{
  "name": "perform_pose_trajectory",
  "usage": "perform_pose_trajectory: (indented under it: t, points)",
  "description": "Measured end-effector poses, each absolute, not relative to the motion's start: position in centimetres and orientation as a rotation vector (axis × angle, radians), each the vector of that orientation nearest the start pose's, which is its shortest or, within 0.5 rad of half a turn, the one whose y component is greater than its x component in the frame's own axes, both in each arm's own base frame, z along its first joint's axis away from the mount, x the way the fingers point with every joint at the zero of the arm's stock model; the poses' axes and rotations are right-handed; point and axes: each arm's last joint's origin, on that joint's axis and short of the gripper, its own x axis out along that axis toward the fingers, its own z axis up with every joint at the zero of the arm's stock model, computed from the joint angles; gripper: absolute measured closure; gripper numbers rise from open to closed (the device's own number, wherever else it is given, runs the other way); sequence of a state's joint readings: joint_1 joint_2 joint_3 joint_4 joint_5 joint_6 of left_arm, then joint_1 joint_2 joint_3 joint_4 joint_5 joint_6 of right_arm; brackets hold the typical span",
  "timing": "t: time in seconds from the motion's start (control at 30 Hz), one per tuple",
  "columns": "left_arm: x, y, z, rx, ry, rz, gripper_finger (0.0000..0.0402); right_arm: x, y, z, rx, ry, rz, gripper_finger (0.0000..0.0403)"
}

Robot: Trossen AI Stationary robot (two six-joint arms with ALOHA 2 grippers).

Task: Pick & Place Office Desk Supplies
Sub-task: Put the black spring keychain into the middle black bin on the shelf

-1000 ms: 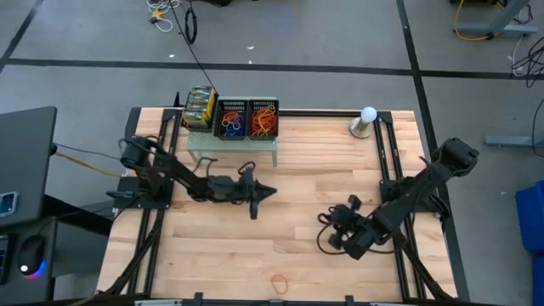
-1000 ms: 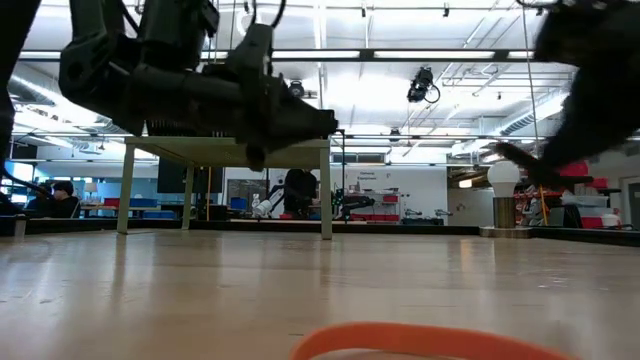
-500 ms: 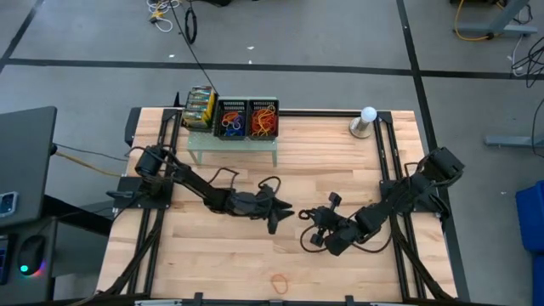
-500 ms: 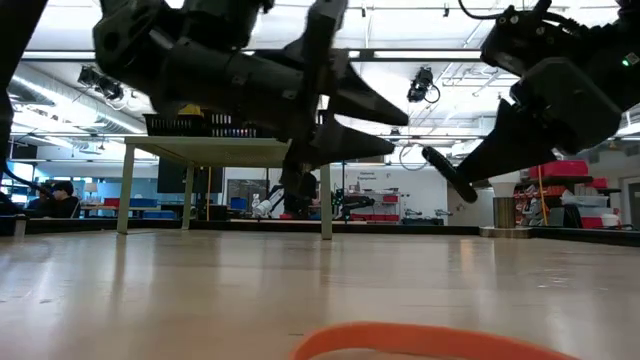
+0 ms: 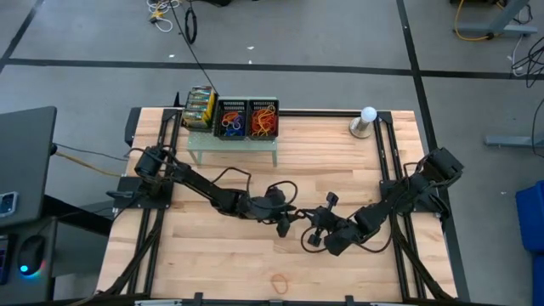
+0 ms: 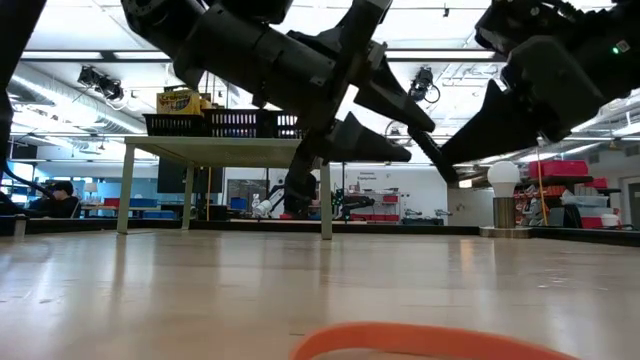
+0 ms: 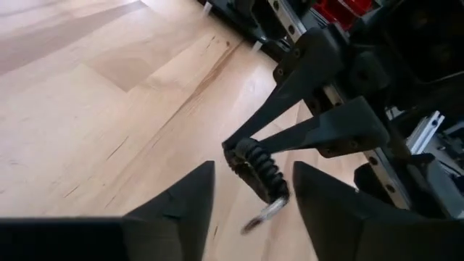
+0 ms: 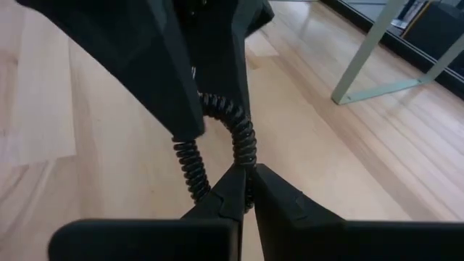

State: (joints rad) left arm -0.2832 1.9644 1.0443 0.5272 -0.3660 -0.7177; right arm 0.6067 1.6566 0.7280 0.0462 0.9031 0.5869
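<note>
Over the middle of the table my two grippers meet tip to tip. My right gripper (image 8: 249, 183) is shut on a black coiled band (image 8: 243, 141). My left gripper (image 7: 254, 174) is open, with one finger on either side of that band (image 7: 255, 168). In the high view the left gripper (image 5: 286, 219) and the right gripper (image 5: 311, 235) stand close together. An orange rubber band (image 5: 279, 279) lies flat on the table near its front edge, also seen close up in the low view (image 6: 420, 340). My right gripper pinches the black coiled band at its lower bend (image 8: 245, 161) between its two fingertips, clear of the table. The band runs away from the fingers as two coiled strands. My left gripper: one strand (image 8: 190, 163) passes behind a left finger; whether it touches I cannot tell.
At the table's far side stands a pale-green shelf (image 5: 234, 146). On it are two black mesh trays (image 5: 246, 119) of coloured bands and a stack of packets (image 5: 200, 106). A white bulb on a stand (image 5: 366, 121) is at the far right.
My left gripper has moved toward the table's right and near edges, up to my right gripper. It has rolled and gone from shut to open. My right gripper has moved toward the table's left, then kept still, shut throughout.
</note>
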Motion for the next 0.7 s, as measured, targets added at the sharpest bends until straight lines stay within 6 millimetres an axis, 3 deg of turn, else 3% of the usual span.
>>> perform_pose_trajectory:
  t: [0.33, 0.5, 0.7]
  points:
    - [39.1, -10.6, 15.2, -0.539, 0.343, 0.179, 0.0379, 25.3, 15.1, 14.2, -0.042, 0.510, -0.427, 0.0377]
    - [38.9, -10.5, 15.9, -0.497, 0.348, 0.179, 0.0378, 25.5, 15.1, 14.6, -0.023, 0.446, -0.470, 0.0348]
    - [37.3, -9.2, 18.9, -0.352, 0.391, 0.314, 0.0380, 25.6, 15.3, 14.8, 0.002, 0.405, -0.488, 0.0279]
